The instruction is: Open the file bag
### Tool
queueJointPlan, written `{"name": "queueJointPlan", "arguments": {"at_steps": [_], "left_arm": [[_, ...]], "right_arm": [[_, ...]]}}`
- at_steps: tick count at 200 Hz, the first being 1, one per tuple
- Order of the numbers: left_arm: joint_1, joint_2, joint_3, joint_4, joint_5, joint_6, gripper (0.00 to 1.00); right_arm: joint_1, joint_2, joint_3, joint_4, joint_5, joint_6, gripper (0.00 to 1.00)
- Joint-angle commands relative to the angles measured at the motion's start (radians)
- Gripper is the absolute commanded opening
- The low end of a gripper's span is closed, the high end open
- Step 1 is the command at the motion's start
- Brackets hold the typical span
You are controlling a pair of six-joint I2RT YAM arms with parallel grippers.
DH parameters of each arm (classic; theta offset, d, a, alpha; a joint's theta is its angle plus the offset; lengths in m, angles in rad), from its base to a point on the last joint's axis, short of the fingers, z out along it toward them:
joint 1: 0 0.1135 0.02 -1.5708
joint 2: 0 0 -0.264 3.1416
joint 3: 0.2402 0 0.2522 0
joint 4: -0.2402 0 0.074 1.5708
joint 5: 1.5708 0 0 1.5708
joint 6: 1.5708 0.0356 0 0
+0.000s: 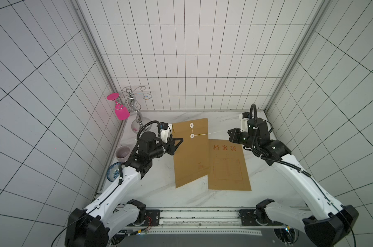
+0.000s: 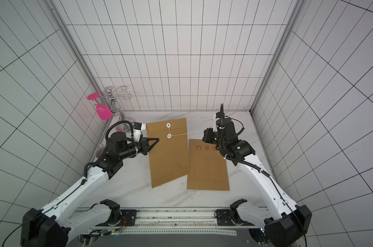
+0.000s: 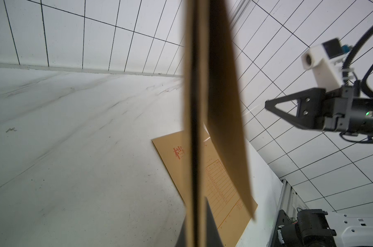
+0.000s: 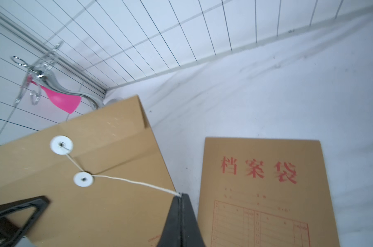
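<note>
I am clenching the left claw (image 1: 179, 140) on the bag (image 1: 192, 158) to brace it, tilted over the bench (image 1: 157, 192), while the right claw (image 4: 179, 195) is gripping the string (image 4: 134, 183) taut for unwinding.

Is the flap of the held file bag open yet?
No, in the right wrist view the flap lies flat and the string links both buttons.
</note>
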Motion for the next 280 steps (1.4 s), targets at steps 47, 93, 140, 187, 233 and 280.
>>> {"name": "queueJointPlan", "arguments": {"at_steps": [47, 93, 140, 187, 233, 280], "left_arm": [[0.006, 0.005, 0.019, 0.037, 0.027, -0.006, 0.00], [0.006, 0.005, 0.020, 0.036, 0.014, -0.006, 0.00], [0.006, 0.009, 0.018, 0.043, 0.026, -0.012, 0.00], [0.006, 0.012, 0.014, 0.040, 0.001, -0.009, 0.00], [0.009, -0.001, 0.010, 0.026, -0.042, -0.010, 0.00], [0.012, 0.008, 0.014, 0.030, -0.038, -0.014, 0.00]], "right_arm": [[0.203, 0.278, 0.496, -0.078, -0.037, -0.077, 0.00], [0.326, 0.402, 0.705, -0.052, -0.051, -0.057, 0.00], [0.399, 0.442, 0.774, -0.008, -0.049, -0.028, 0.00], [0.517, 0.451, 0.753, 0.018, -0.054, -0.032, 0.00], [0.634, 0.245, 0.244, 0.207, 0.045, 0.045, 0.00], [0.741, 0.033, -0.325, 0.334, 0.158, 0.260, 0.00]]}}
